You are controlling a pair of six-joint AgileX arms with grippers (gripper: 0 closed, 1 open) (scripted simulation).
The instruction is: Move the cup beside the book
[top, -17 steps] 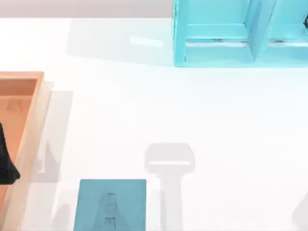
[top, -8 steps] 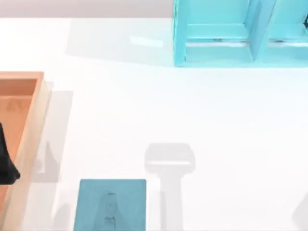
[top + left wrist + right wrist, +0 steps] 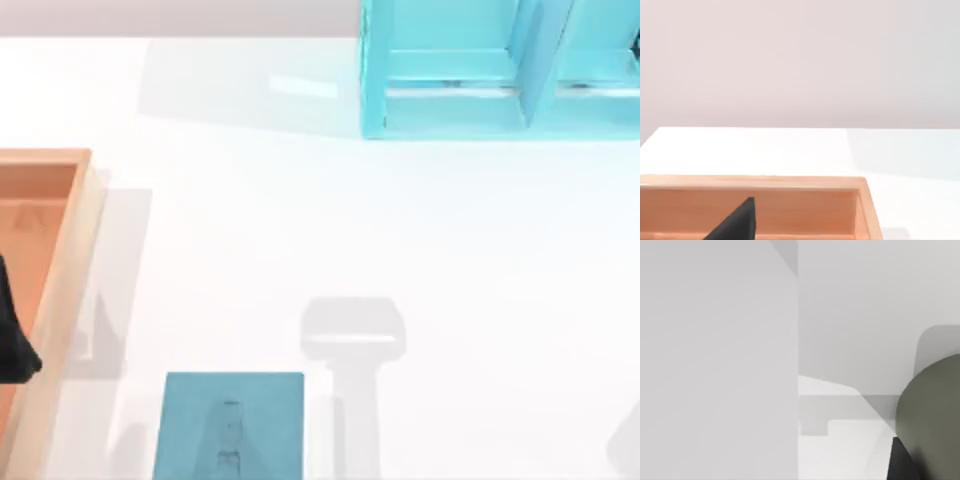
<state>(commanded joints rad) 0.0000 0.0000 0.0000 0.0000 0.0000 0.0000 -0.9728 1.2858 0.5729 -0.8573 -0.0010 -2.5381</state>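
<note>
Cannot tell how the left gripper's (image 3: 15, 350) jaws stand: just a dark tip over the orange wooden tray (image 3: 70, 260) at the table's (image 3: 330, 230) left edge. Cannot tell for the right arm's jaws either. Close against the right wrist camera, curved olive-grey wall of the cup (image 3: 935, 415); place on the table impossible to tell. Flat at the near edge, left of centre, the teal book (image 3: 232, 425). Far right, the cyan shelf unit (image 3: 480, 70).

orange tray (image 3: 60, 260): table's left edge | cyan shelf unit (image 3: 450, 70): back right
</note>
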